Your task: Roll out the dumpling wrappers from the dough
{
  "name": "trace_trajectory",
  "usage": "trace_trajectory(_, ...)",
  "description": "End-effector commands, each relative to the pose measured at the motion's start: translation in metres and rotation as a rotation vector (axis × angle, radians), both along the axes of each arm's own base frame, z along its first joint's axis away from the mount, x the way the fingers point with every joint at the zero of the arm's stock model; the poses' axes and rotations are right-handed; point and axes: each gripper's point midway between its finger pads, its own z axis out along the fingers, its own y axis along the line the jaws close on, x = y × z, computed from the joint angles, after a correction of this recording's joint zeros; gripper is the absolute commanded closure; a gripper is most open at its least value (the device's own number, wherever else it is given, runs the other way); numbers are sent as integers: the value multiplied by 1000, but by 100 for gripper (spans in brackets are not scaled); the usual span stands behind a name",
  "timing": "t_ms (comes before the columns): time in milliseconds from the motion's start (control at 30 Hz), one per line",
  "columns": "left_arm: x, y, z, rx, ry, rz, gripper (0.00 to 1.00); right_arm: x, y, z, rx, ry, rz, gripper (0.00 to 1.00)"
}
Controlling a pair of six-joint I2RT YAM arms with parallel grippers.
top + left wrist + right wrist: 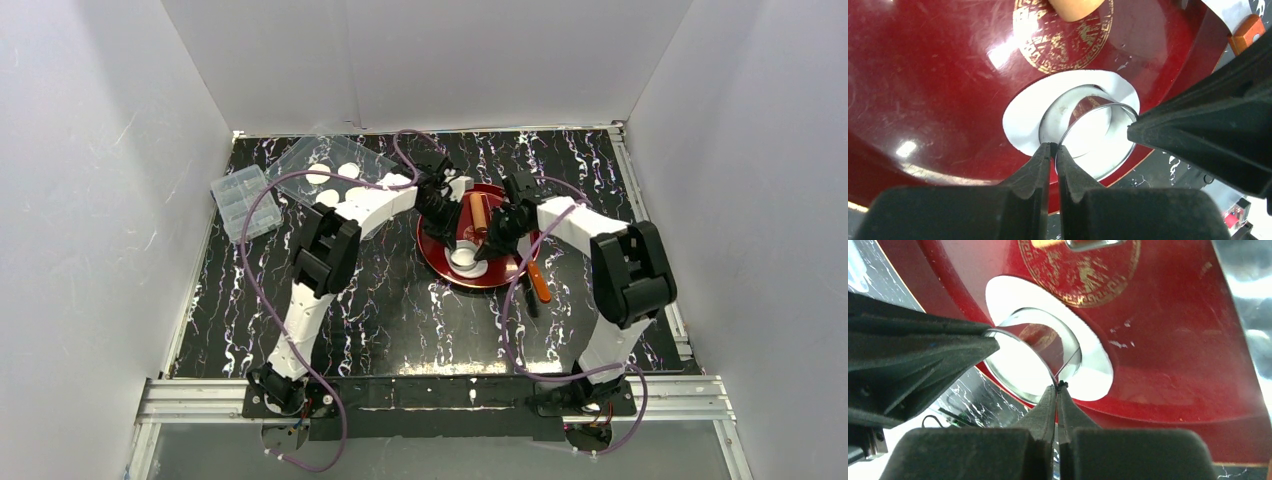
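Left wrist view shows me the left gripper and right gripper with jaws pinched shut on the rim of the metal ring, which stands on flattened dough on the red plate

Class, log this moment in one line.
left gripper: shut on metal ring | right gripper: shut on metal ring | dough: flat under ring, on red plate

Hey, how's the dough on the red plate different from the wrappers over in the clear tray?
The dough is an uneven oval patch; the wrappers are neat rounds. The dough lies on the red plate with the ring standing on it; the wrappers lie bare in the clear tray. Dough is one piece, wrappers several. Both are white, thin and flat.
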Motion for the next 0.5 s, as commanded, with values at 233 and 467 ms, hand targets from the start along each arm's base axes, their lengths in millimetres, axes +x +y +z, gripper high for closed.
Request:
trace_trajectory(233, -25, 68, -38, 279, 66, -28, 100, 59, -36, -11, -189, -63, -74, 99)
trace_trajectory(467, -38, 71, -46, 281, 81, -49, 100, 66, -40, -22, -209, -38, -64, 99)
